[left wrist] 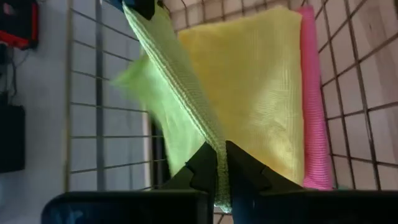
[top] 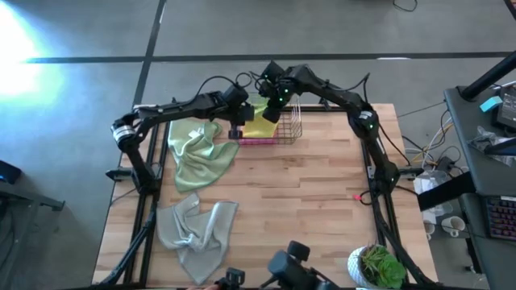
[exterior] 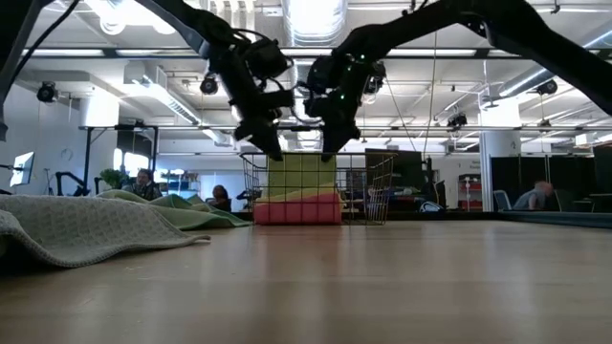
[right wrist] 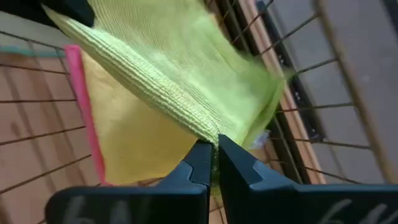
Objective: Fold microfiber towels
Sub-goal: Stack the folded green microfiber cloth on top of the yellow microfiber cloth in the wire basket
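Observation:
A lime green towel (left wrist: 168,93) is stretched between my two grippers above the copper wire basket (top: 292,121) at the table's far middle. My left gripper (left wrist: 221,149) and right gripper (right wrist: 214,144) are each shut on one end of its upper edge. Below it in the basket lie a folded yellow towel (left wrist: 261,87) and a pink towel (left wrist: 311,99). A pale sage green towel (top: 197,153) lies crumpled at the table's left. A grey-beige towel (top: 193,229) lies crumpled at the near left. My left gripper pinches one end of the lime towel's thick folded edge (left wrist: 214,134) between its two fingers, slanting down from above. The edge runs taut to the other gripper, and the cloth hangs below it into the basket. My right gripper pinches the other end of the same edge (right wrist: 202,127) between its two fingers, also slanting down from above. The cloth below hangs over the yellow towel.
The basket's wire walls (exterior: 378,186) stand close around both grippers. A potted plant (top: 377,266) stands at the near right corner. Bare wood (top: 306,201) spans the table's middle and right. People sit in the room beyond the table (exterior: 143,182).

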`<control>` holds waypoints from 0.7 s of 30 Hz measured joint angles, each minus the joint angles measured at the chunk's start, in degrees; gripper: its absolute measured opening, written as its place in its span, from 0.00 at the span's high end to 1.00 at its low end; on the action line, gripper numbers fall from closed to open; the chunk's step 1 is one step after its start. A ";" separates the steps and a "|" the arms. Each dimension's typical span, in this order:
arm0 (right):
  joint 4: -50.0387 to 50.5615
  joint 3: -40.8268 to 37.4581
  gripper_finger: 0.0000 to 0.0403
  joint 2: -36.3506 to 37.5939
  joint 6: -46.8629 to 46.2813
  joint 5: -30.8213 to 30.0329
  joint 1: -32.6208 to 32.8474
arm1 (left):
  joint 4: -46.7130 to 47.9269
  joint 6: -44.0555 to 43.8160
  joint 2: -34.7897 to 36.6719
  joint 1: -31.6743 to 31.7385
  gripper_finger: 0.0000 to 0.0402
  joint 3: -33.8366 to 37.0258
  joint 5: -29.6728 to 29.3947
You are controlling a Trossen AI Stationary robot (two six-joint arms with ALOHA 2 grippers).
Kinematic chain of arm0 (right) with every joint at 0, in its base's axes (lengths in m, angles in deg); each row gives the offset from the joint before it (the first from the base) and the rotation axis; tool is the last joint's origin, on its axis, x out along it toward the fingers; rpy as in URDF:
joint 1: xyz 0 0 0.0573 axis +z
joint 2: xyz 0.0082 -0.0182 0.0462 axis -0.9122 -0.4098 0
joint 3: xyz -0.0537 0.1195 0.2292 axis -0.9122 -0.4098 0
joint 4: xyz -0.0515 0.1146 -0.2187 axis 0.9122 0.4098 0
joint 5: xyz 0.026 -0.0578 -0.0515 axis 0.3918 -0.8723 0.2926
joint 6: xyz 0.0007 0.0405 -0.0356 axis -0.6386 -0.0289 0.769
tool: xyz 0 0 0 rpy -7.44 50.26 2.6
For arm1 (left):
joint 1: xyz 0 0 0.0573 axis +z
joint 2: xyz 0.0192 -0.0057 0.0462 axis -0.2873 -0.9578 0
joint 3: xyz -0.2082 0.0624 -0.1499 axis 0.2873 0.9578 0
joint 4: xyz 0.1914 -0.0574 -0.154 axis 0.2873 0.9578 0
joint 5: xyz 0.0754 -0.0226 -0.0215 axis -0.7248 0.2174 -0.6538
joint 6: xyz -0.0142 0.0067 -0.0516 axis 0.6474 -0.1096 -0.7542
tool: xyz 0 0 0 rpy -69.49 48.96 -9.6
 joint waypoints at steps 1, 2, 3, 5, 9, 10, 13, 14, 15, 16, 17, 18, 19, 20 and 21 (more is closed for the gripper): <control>0.30 0.00 0.98 -0.67 0.03 0.11 0.00 | 0.05 -0.01 -0.52 0.00 0.98 0.11 0.24; 0.77 0.00 0.98 -1.36 -0.22 0.35 0.00 | 0.11 -0.01 -1.00 0.02 0.98 0.37 0.57; 1.37 -0.04 0.98 -1.84 -0.60 0.77 0.02 | 0.14 -0.02 -1.57 0.00 0.98 0.56 0.73; 2.78 -0.11 0.98 -2.22 -0.85 1.81 0.02 | 0.13 -0.11 -2.57 -0.04 0.98 0.89 0.89; 4.78 -0.07 0.98 -2.19 -0.87 2.50 0.58 | 0.25 -2.87 -3.03 -0.48 0.98 1.39 1.26; 5.12 -0.07 0.98 -2.19 -0.77 3.26 0.66 | 0.63 -2.98 -3.07 -0.48 0.98 1.45 1.29; 5.60 -0.07 0.98 -2.19 -0.83 6.20 0.91 | 1.22 -3.01 -3.12 -0.55 0.98 1.58 1.29; 5.67 -0.07 0.97 -2.15 -0.84 6.54 0.96 | 1.24 -2.99 -3.12 -0.57 0.98 1.58 1.27; 5.66 -0.07 0.97 -2.11 -0.80 6.61 1.10 | 1.26 -3.01 -3.10 -0.57 0.98 1.58 1.27; 5.65 -0.07 0.96 -2.10 -0.77 6.62 1.35 | 1.35 -3.01 -3.10 -0.57 0.98 1.58 1.25; 5.66 -0.07 0.95 -2.10 -0.71 6.62 1.55 | 1.45 -3.01 -3.10 -0.57 0.97 1.58 1.23; 5.77 -0.07 0.93 -2.10 -0.52 6.60 1.81 | 1.52 -3.01 -3.10 -0.57 0.97 1.60 1.21; 6.02 -0.07 0.92 -2.10 -0.20 6.66 2.04 | 1.54 -2.99 -3.10 -0.62 0.96 1.60 1.17; 5.98 -0.07 0.90 -2.10 0.03 6.66 2.21 | 1.58 -2.97 -3.10 -0.67 0.95 1.60 1.09; 5.90 -0.07 0.88 -2.10 0.09 6.66 2.36 | 1.57 -2.97 -3.10 -0.77 0.94 1.60 1.03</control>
